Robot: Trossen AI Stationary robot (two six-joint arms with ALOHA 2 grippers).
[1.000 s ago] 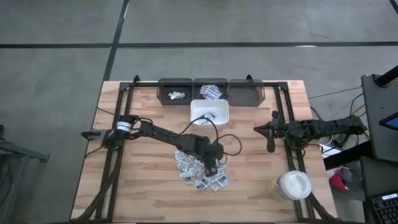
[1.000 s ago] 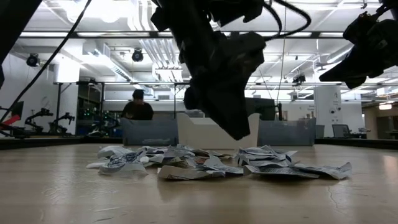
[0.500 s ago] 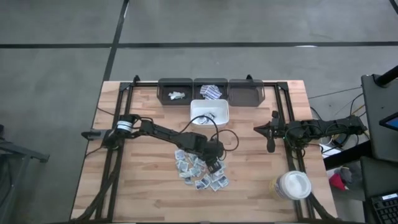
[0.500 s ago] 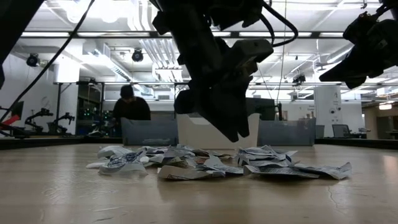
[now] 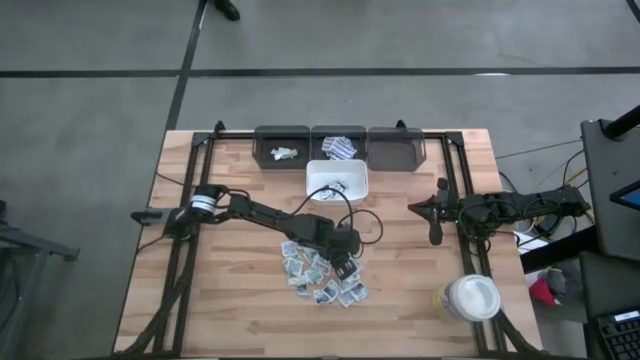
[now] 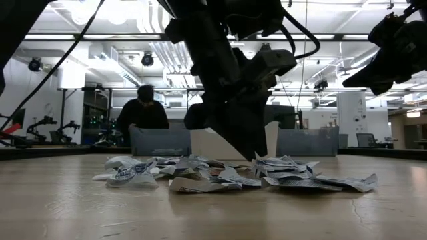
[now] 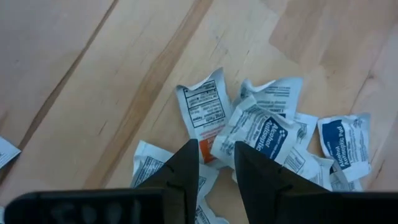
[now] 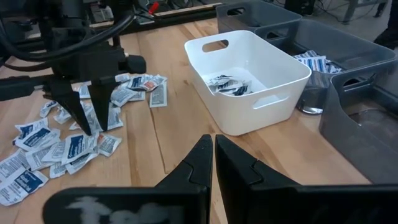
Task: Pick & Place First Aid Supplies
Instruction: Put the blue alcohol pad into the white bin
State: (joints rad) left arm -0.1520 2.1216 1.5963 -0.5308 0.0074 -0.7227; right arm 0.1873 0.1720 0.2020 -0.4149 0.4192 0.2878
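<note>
The sachets lie in a loose heap on the table, near its middle and toward the front edge, with a few more already dropped in the white bin and in two of the three grey bins along the far edge. They are thin, flat and crinkled, several overlapping or curled at an edge, as is seen in the left wrist view. They are judged to be very light, limp and somewhat slick, so that one is easily pushed along the wood rather than lifted, and two may be taken up together where they overlap. A raised corner or a curled edge would be the best place to be pinched; a sachet lying flat offers little to grip.

The left gripper is held low over the heap, at its side nearer the white bin, its fingers parted by a narrow gap with the tips pointed down at the sachets. Nothing is seen between them yet.

The right gripper is parked well apart, above the right side of the table, its fingers pressed together and empty. A white lidded tub stands at the front right corner. A person is seen in the room beyond the table.
</note>
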